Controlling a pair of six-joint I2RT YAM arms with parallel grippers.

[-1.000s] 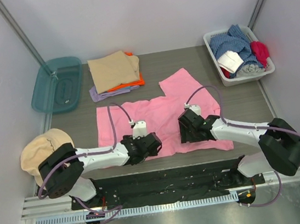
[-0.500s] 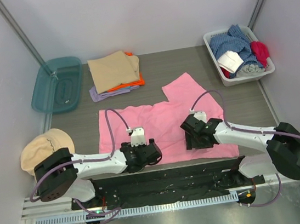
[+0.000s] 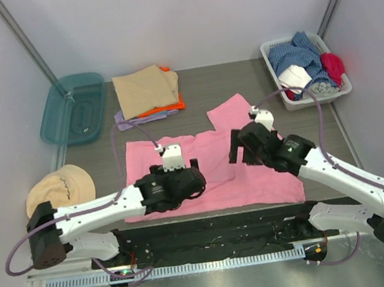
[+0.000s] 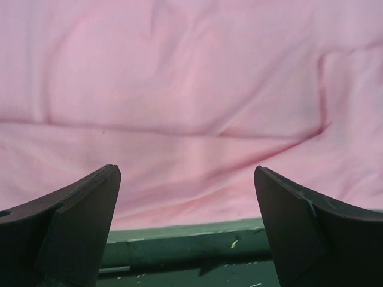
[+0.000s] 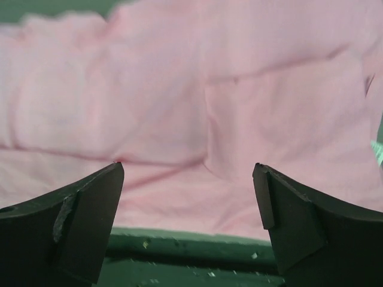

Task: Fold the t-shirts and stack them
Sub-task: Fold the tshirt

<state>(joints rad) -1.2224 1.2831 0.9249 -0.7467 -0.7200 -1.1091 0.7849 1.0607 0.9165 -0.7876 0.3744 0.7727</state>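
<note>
As jaws gape, left gripper (image 4: 186,179) and right gripper (image 5: 188,174) overhang pink t-shirt (image 3: 212,163).

Free lane at the far middle
Bare table (image 3: 233,78) lies between the folded stack (image 3: 146,91), far left, and the white basket (image 3: 313,98), far right; a teal tray (image 3: 73,109) and a tan cap (image 3: 60,189) crowd the left edge.

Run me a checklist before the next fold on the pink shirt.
1. left gripper open and empty: ok.
2. right gripper open and empty: ok.
3. pink shirt spread out under both grippers: ok, a few creases.
4. near hem in sight of both wrist cameras: ok.
5. Left sleeve tucked in: cannot tell; only the right sleeve shows.
6. stack clear of both arms: ok.
</note>
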